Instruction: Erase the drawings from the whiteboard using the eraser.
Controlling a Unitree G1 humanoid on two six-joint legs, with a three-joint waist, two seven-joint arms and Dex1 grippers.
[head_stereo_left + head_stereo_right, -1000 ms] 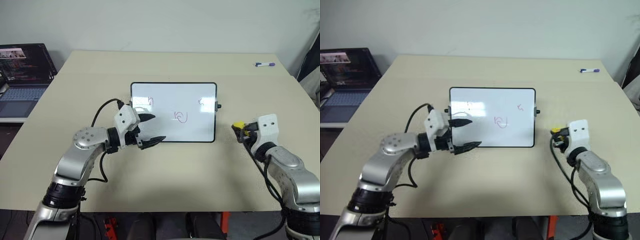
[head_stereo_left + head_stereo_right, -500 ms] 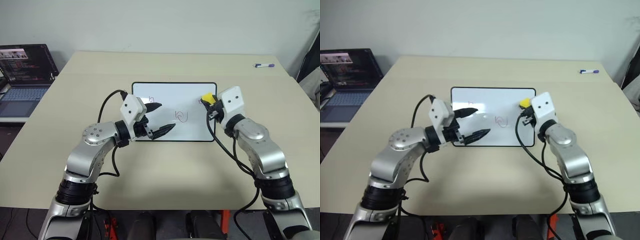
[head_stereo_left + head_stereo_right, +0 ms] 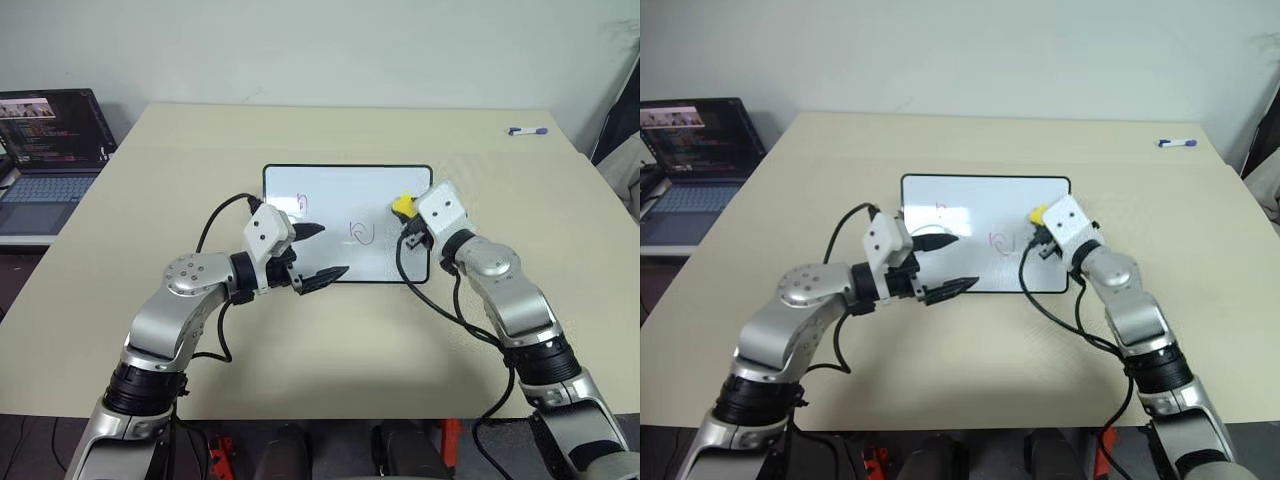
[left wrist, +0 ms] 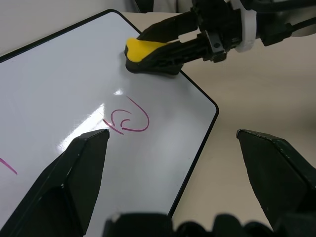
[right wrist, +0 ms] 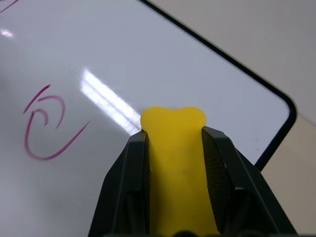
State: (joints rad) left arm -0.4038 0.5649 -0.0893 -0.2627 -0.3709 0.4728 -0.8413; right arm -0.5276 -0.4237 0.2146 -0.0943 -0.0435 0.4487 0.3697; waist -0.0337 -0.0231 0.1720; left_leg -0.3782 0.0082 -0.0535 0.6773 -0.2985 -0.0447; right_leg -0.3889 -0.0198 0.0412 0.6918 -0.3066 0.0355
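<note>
The whiteboard lies flat at the table's middle. On it a purple swirl sits near the centre, and a small hook mark sits toward the left end. My right gripper is shut on the yellow eraser, whose dark underside is at or just above the board's far right corner area. The swirl lies a short way from the eraser. My left gripper hovers open over the board's near left part, holding nothing.
A purple-capped marker lies at the far right of the beige table. An open laptop stands on a lower desk to the left. Black cables hang from both wrists over the table.
My right arm has swung in from beside the board's right edge, carrying the eraser over the board's far right corner. The left gripper has stayed about where it was, still open.
</note>
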